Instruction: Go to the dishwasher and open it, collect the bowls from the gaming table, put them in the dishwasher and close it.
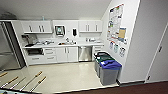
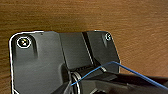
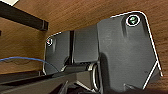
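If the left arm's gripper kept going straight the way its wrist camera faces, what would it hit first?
Most likely the brown wood-grain surface, which lies beyond the robot's own dark plate in the left wrist view. Nothing else shows in that line, though how far off the surface is cannot be judged.

Office kitchenette: cabinets (image 1: 67, 54), sink (image 1: 67, 43), dishwasher (image 1: 85, 53).

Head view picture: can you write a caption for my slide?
Office kitchenette with white cabinets, a closed steel dishwasher under the counter, and bins by the wall.
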Robot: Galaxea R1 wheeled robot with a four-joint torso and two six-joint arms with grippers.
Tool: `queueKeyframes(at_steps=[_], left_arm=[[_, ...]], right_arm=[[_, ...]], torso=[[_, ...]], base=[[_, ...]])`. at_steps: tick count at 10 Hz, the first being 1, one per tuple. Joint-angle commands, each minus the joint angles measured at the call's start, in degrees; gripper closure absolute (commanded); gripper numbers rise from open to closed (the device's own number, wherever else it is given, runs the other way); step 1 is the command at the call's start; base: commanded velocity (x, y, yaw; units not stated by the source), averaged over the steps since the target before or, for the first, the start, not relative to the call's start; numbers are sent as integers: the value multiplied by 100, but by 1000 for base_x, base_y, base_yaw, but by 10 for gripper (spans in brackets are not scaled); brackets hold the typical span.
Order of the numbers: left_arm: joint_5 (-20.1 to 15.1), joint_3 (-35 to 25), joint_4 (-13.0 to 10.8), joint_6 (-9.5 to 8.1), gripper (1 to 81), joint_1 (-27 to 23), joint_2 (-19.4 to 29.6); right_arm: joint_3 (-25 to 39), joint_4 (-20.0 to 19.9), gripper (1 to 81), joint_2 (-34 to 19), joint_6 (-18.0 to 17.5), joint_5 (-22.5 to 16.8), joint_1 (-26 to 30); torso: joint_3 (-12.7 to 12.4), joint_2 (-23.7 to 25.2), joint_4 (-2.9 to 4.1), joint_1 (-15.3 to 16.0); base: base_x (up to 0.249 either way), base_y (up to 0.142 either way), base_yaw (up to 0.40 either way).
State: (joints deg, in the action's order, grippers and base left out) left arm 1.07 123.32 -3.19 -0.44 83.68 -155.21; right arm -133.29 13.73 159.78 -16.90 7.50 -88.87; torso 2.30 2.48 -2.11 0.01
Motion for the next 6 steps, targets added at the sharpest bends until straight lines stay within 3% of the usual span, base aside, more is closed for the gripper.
queueKeyframes(at_steps=[1,6], left_arm=[[-283,-89,-6,0,10,-295,86],[-283,-62,3,0,10,-286,86]], right_arm=[[68,69,10,-75,28,-231,286],[68,78,10,-58,28,-231,286]], torso=[[0,0,0,0],[0,-2,0,7]], base=[[255,0,0],[242,0,0]])
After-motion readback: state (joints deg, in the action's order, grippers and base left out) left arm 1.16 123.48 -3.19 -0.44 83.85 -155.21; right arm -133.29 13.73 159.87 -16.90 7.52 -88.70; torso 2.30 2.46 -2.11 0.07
